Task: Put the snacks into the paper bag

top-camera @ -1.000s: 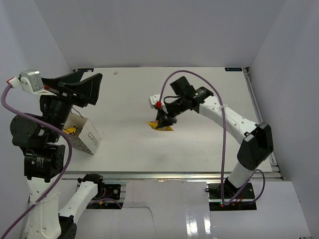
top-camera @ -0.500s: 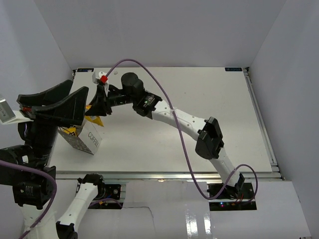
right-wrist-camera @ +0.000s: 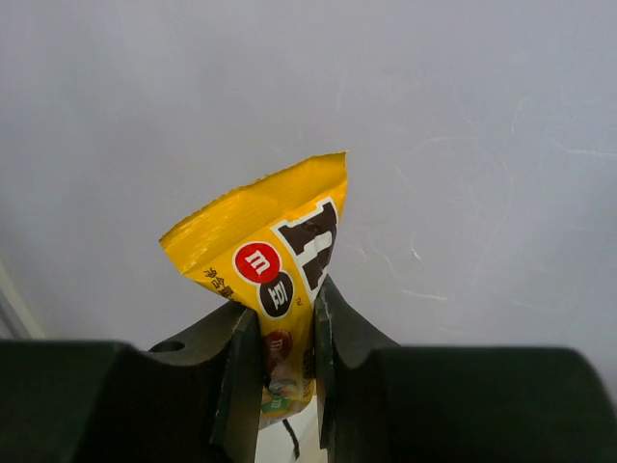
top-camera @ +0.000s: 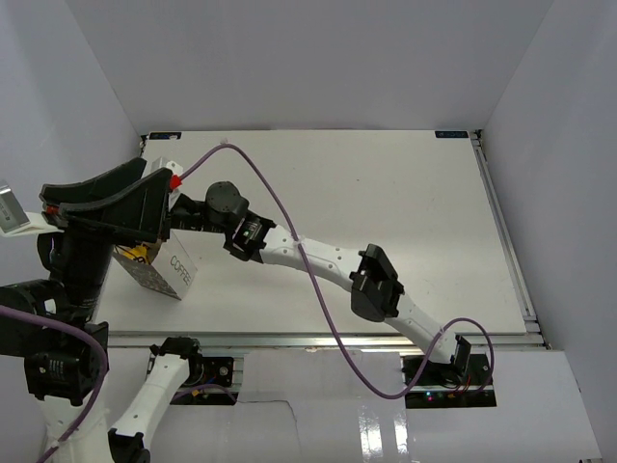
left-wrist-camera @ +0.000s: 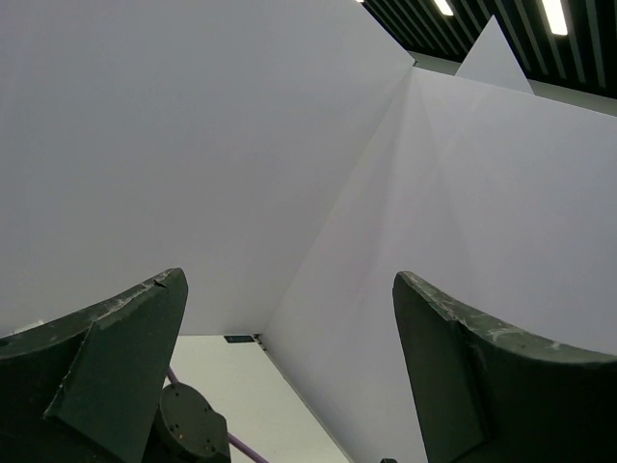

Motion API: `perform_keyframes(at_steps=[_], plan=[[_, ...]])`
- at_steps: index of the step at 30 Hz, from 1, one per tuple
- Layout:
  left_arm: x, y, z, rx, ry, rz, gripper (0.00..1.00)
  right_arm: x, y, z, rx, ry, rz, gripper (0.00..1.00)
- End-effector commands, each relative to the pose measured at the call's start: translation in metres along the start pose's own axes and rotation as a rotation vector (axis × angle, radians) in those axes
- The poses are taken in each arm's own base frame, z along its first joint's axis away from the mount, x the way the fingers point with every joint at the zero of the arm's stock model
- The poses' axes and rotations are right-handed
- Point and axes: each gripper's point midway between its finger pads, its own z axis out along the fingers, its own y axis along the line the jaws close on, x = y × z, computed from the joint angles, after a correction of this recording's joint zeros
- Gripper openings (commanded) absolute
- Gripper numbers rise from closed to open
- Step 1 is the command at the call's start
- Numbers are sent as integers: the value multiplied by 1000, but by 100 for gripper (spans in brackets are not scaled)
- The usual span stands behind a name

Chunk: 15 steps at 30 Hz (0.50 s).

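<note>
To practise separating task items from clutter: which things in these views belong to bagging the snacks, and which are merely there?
Belongs to the job:
yellow snack packet, pinched in the right end effector
paper bag

Merely there:
purple cable
table
left end effector, open and empty

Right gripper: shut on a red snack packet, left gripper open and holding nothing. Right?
Not quite. The snack packet is yellow, not red, as the right wrist view shows. The rest holds: the right gripper is shut on it, and the left gripper is open and holding nothing.
</note>
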Motion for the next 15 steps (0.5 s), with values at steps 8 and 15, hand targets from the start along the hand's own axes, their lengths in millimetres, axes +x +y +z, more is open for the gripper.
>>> perform_keyframes(at_steps=[8,15], plan=[[5,-2,-4,0,19,-40,98,3,-26,0,75,-84,-234,40],[10,-2,-4,7,38,-59,98,0,-18,-1,36,-71,-251,75]])
